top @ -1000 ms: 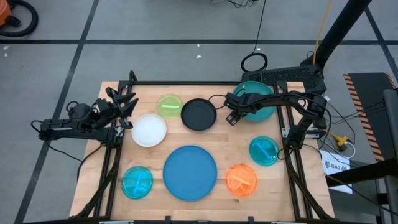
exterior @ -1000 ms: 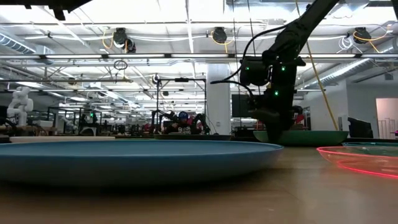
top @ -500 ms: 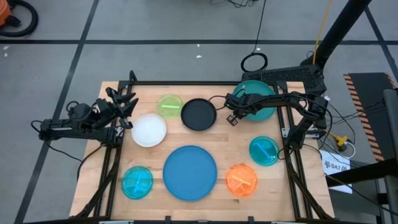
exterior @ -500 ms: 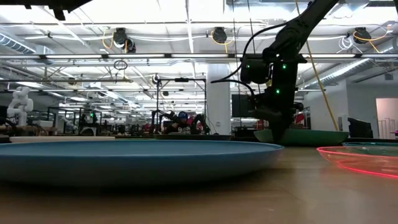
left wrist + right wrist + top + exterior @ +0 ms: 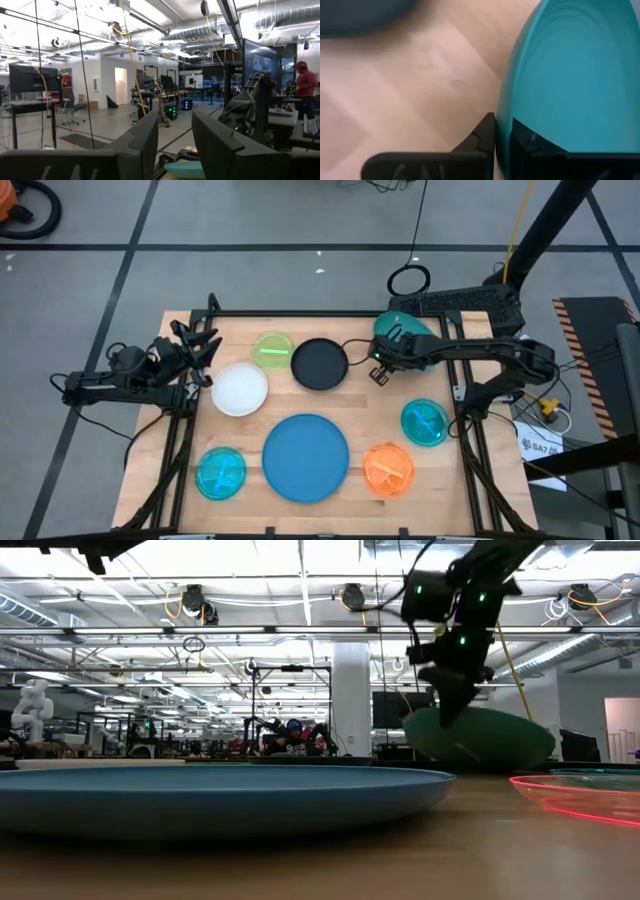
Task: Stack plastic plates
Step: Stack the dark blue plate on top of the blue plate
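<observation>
Lifting off the table point(image 5: 340, 395), the big teal plate point(image 5: 480, 738) now hangs tilted at two o'clock, pinched by its rim in the right tool point(image 5: 383, 364). Stacking can begin. The left tool point(image 5: 195, 345) waits, fingers apart.

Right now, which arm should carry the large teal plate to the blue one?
The right: its gripper already pinches the teal plate's rim, lifted and tilted. The left gripper waits by the white plate.

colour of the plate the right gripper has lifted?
Teal. The right gripper is shut on the large teal plate; the right wrist view shows it best.
</observation>
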Controlling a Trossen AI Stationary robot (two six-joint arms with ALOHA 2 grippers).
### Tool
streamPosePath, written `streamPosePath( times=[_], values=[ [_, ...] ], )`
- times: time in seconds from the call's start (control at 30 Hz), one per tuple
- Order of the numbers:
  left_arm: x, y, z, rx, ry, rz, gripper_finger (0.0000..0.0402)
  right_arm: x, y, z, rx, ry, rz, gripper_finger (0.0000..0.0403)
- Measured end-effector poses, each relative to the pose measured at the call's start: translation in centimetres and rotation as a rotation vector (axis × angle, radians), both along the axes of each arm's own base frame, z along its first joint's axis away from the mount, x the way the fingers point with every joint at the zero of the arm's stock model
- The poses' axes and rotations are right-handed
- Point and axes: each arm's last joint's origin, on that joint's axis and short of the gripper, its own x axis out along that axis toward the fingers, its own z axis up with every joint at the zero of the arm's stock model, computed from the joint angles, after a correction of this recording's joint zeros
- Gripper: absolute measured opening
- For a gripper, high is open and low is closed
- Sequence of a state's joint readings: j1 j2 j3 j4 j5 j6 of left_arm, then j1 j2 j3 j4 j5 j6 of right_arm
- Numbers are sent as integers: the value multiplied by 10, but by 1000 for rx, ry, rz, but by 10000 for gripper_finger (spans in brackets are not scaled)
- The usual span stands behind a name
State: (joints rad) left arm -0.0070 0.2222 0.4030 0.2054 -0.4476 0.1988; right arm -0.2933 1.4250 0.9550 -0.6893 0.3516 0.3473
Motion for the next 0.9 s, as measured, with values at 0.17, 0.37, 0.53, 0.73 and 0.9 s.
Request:
streamPosePath(
  times=[0.17,0.37,0.53,0.73,0.9],
  values=[
    [0,0,0,-22,-12,-9,127,0,21,16,-56,-69,61,13],
    [0,0,0,-38,-17,-17,127,-2,39,29,-133,-120,105,12],
    [1,0,-2,-68,-16,-29,127,0,53,35,-142,-170,166,8],
    [2,-1,-4,-123,-16,-86,127,10,73,47,-192,-207,243,8],
    [4,-5,-7,-159,4,-196,127,21,92,81,-301,-227,293,7]
  ],
)
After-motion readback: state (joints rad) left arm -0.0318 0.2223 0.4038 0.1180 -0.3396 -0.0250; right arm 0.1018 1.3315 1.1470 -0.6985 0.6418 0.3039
